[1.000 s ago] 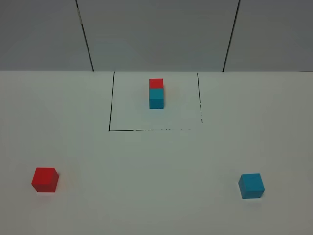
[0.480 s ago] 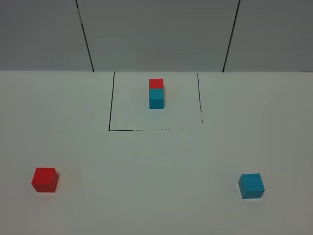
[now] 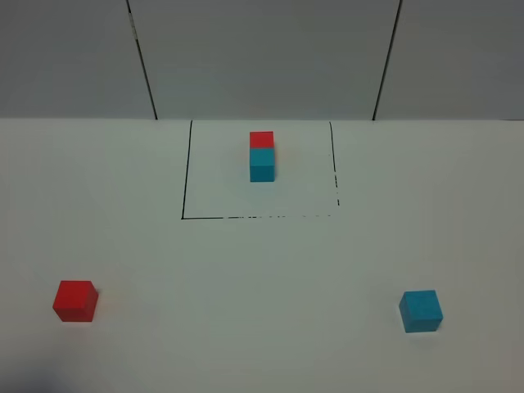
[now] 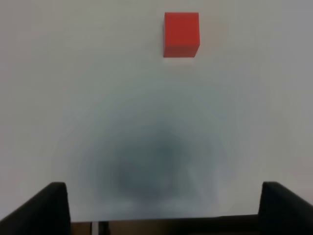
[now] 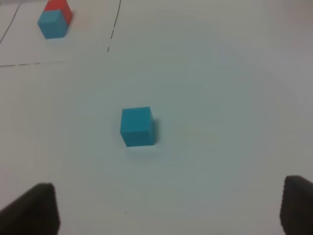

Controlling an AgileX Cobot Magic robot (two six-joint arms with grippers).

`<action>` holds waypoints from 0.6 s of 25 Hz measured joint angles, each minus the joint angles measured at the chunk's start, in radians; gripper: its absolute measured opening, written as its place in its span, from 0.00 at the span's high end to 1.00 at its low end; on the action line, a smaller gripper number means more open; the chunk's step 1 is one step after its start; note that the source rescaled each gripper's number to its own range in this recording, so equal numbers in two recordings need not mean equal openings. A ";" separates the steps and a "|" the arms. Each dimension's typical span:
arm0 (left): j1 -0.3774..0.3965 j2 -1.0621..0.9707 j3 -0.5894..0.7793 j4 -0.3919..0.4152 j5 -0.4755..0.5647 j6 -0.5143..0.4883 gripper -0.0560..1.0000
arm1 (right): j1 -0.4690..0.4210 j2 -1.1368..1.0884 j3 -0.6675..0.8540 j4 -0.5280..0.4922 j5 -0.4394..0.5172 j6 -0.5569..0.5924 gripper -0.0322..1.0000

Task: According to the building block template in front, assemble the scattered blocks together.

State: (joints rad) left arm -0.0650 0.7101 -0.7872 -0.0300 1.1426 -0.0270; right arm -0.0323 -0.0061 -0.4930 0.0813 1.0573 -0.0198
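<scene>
Unmoved: red cube [image 3: 75,300], blue cube [image 3: 421,310] — left fingers [image 4: 39,210], right fingers [image 5: 34,210] spread wide, empty

Red cube [image 3: 75,300], blue cube [image 3: 421,310] & template [image 3: 262,155]: matte, smooth; table [image 3: 262,270] matte.

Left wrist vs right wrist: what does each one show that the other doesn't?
Only left wrist: the loose red cube, ahead of the left pincer, and a blurry dark shadow on the white table.
Only right wrist: the loose cyan-blue cube, ahead of the right pincer, plus the template bar inside its black outline.
Both: the white table, and a pincer's two dark fingertips standing wide apart with nothing between them.
</scene>
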 joint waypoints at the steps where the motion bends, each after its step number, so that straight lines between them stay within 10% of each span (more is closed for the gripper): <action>1: 0.000 0.061 -0.019 0.001 0.001 -0.003 0.33 | 0.000 0.000 0.000 0.000 0.000 0.000 0.19; 15: -0.002 0.572 -0.078 0.054 -0.222 -0.027 0.31 | 0.000 0.000 0.000 0.000 0.000 0.000 0.19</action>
State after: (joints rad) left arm -0.0674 1.2822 -0.8650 0.0236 0.9211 -0.0538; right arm -0.0323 -0.0061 -0.4930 0.0813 1.0573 -0.0198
